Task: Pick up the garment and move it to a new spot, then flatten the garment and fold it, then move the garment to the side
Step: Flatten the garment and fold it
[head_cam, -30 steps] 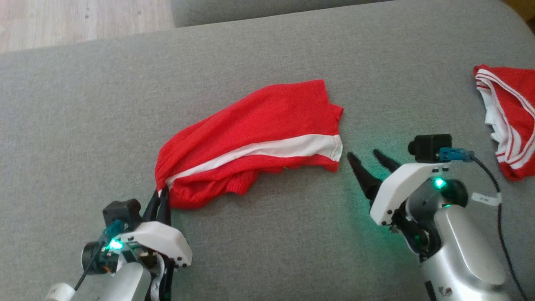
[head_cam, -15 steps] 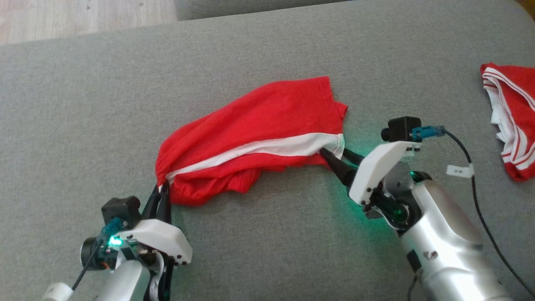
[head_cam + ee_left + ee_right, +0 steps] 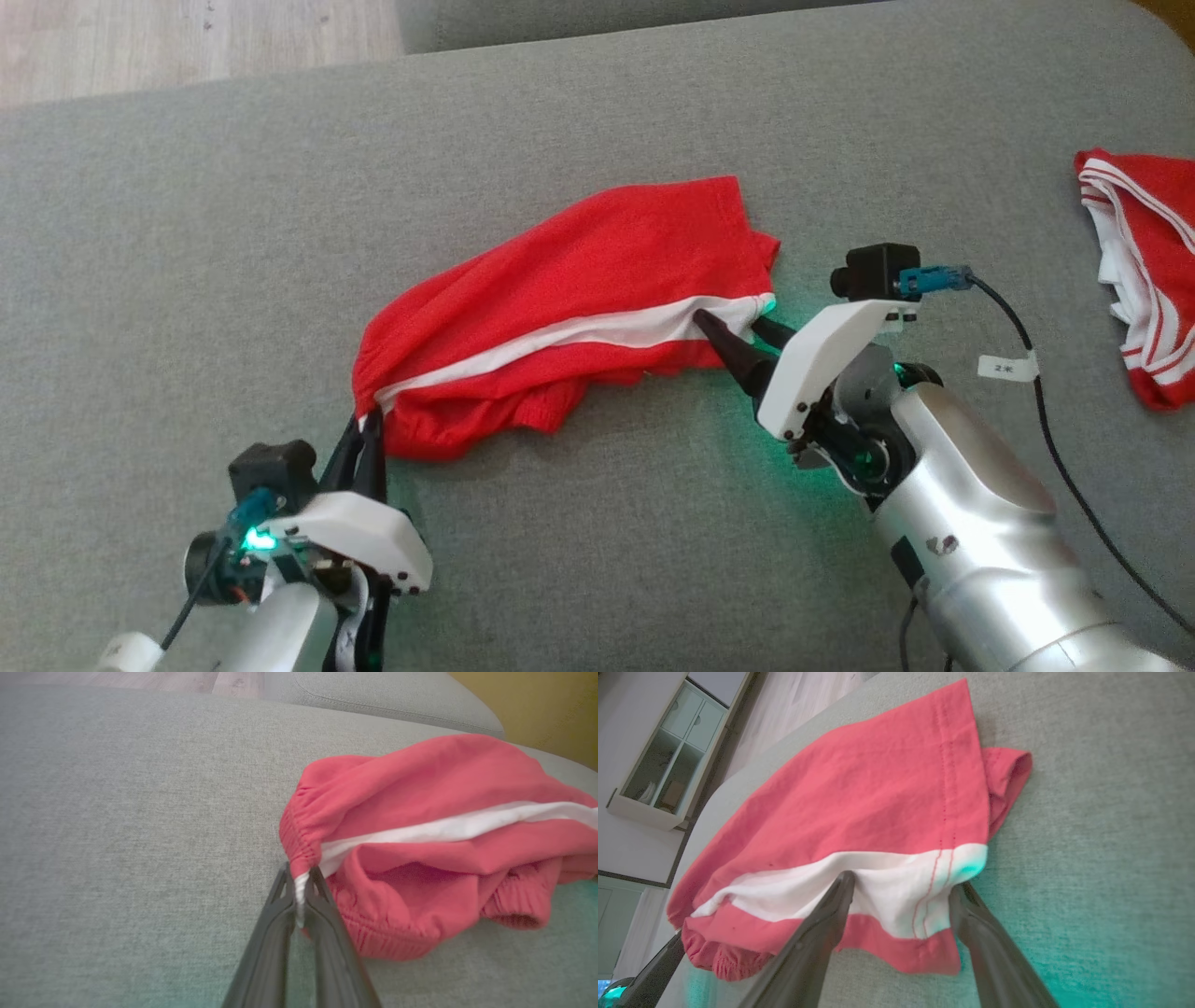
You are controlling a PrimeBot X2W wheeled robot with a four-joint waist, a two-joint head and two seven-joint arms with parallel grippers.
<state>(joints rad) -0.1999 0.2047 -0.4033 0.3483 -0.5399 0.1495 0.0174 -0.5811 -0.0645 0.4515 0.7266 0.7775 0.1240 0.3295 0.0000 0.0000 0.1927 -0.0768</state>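
A rumpled red garment [image 3: 579, 271] with a white side stripe is seen lying mid-way across a grey sofa cushion [image 3: 597, 541], its elastic waistband corner pinched between the closed fingers of the left gripper [image 3: 367, 427]. Its striped hem is straddled by the wide-open right gripper [image 3: 729, 320], with nothing clamped. A second red-and-white garment [image 3: 1144, 271] is seen well apart at the right edge.

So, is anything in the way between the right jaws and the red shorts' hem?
Nothing visible. The right jaws stand open, straddling the white-striped hem corner of the red shorts.
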